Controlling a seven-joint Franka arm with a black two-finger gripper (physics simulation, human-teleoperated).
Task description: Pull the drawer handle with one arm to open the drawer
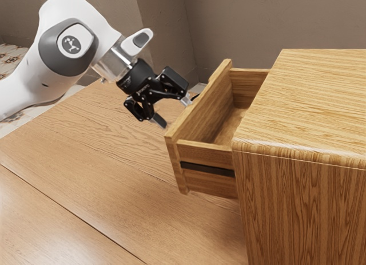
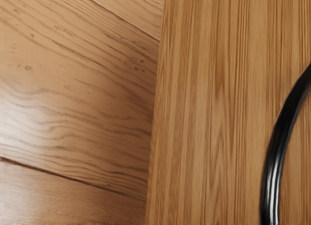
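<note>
The wooden drawer [image 1: 207, 153] stands pulled well out of the oak cabinet [image 1: 309, 162], its inside showing bare. My black gripper [image 1: 172, 110] is right at the outer face of the drawer front [image 1: 201, 102], near its upper part. Its two fingers stand apart, so it is open. In the exterior view the panel hides the handle. The wrist view looks straight onto the drawer front [image 2: 214, 113]. There the curved black handle [image 2: 284, 137] runs along that panel, off to one side of my hand.
The cabinet sits on a wide wooden table [image 1: 86, 162], seen beside the drawer front [image 2: 73, 89] in the wrist view. My white arm [image 1: 63, 53] comes in from the exterior view's upper left. A grey wall rises behind.
</note>
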